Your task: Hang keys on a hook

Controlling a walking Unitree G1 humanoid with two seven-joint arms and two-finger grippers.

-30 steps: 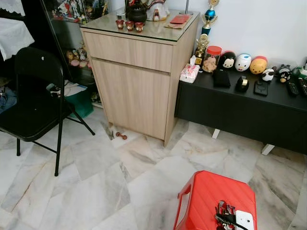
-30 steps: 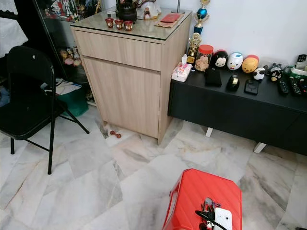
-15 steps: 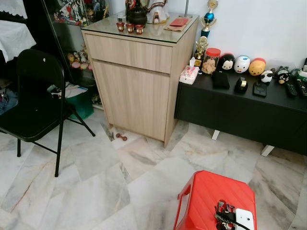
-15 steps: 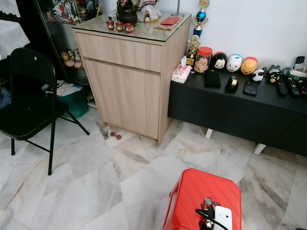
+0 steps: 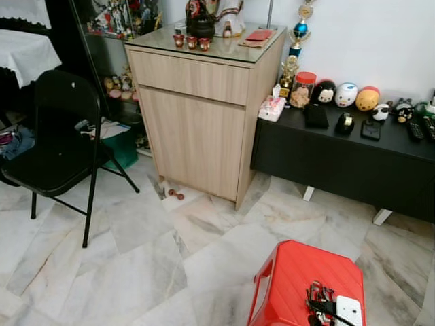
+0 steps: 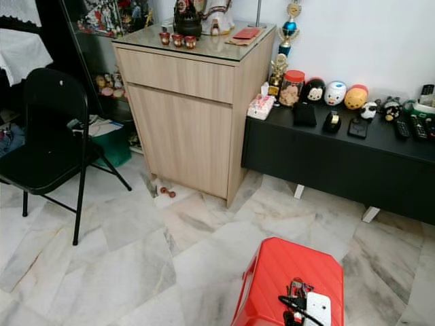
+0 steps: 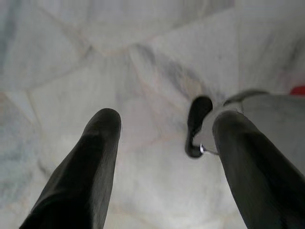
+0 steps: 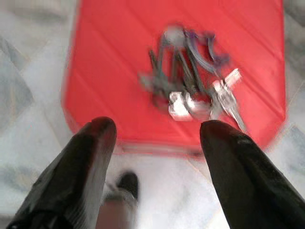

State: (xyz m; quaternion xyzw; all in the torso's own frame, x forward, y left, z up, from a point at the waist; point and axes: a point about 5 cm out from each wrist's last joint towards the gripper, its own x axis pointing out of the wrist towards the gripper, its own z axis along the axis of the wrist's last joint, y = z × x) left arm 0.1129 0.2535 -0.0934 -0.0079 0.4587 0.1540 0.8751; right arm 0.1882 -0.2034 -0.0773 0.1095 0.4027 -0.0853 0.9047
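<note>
Red stool (image 5: 299, 278) with keys (image 8: 190, 81) near its edge, right gripper (image 8: 157, 136) fingers spread above, left gripper (image 7: 164, 131) fingers likewise apart.

This is a lived-in room of a home, with a marble-tiled floor (image 5: 136, 258) and a light wooden cabinet (image 5: 204, 115) against a white wall. Right of the cabinet a low black bench (image 5: 346, 156) carries round character toys (image 5: 346, 94), a trophy (image 5: 293, 47) and remote controls (image 6: 408, 128). Left of the cabinet stands a black folding chair (image 5: 61, 146); nearer the camera is a red plastic stool (image 5: 306, 282).
</note>
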